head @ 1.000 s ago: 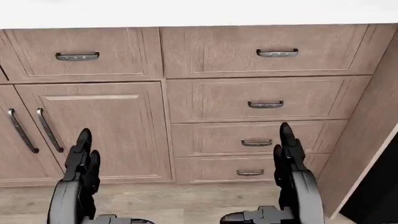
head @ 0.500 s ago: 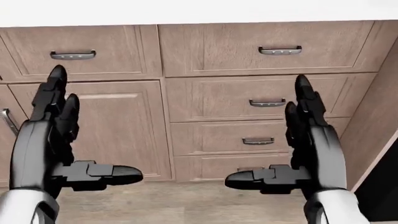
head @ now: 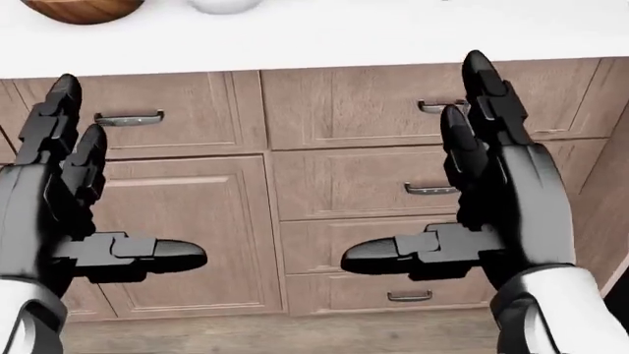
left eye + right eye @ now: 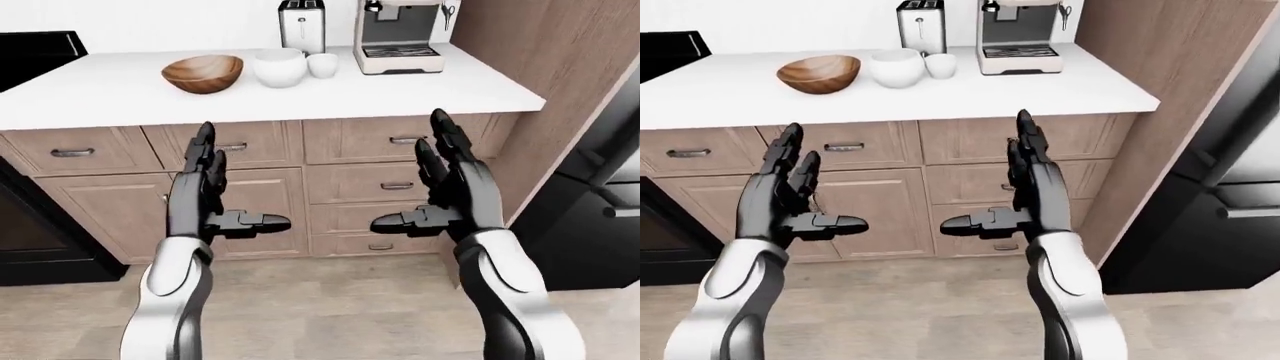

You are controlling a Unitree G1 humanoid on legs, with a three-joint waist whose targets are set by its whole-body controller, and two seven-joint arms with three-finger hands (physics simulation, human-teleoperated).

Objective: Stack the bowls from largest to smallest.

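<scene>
We see both hands raised over the cabinet fronts, below the counter edge. Left hand (image 4: 205,199) is released: fingers straight up toward 12 o'clock, thumb pointing to 3 o'clock, nothing in it. Right hand (image 4: 450,196) is likewise released, fingers up, thumb pointing to 9 o'clock toward the other hand, nothing held. The two thumbs face each other, well apart.

On the white counter (image 4: 400,94), at about 11 o'clock in the left-eye view, sit the three bowls in a row. Wooden bowl (image 4: 203,73) is the widest and stands at the 9 o'clock end. Just beside it at its 3 o'clock is the white bowl (image 4: 279,67); we cannot tell if they touch. The small white bowl (image 4: 322,65) sits at the white bowl's 3 o'clock, touching or nearly so. None is stacked; all are upright.

Toaster (image 4: 300,25) stands at 12 o'clock of the white bowls, against the wall. Coffee machine (image 4: 398,35) is at the toaster's 3 o'clock. Drawers and doors with metal handles fill the space under the counter (image 3: 363,103). Black stove (image 4: 35,52) sits at the 9 o'clock edge, a dark appliance (image 4: 600,195) at 3 o'clock.
</scene>
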